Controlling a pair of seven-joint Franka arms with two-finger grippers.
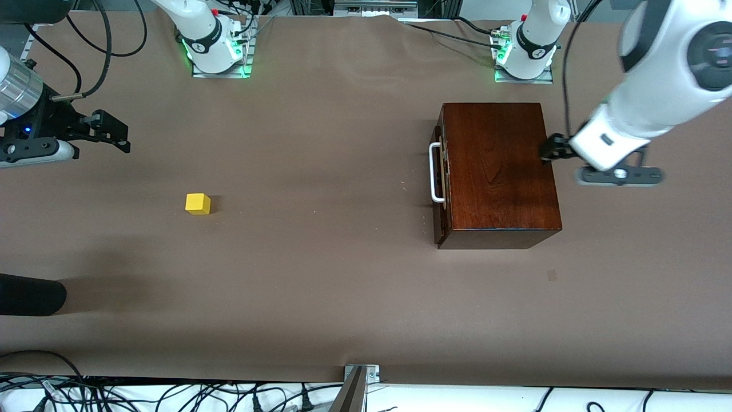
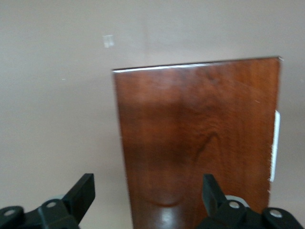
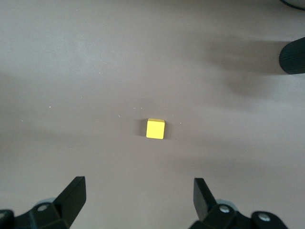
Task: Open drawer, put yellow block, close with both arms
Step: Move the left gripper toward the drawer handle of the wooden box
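The dark wooden box stands toward the left arm's end of the table. Its drawer is pushed in, with the white handle facing the right arm's end. My left gripper hangs open over the box's edge away from the handle. In the left wrist view the left gripper straddles that edge of the box, holding nothing. The yellow block lies alone toward the right arm's end. My right gripper hovers open and empty near the table's edge. The right wrist view shows the block ahead of the right gripper.
A black rounded object reaches in at the right arm's end, nearer the front camera than the block, and casts a shadow. The two arm bases stand along the table's robot edge. A metal bracket sits at the front edge.
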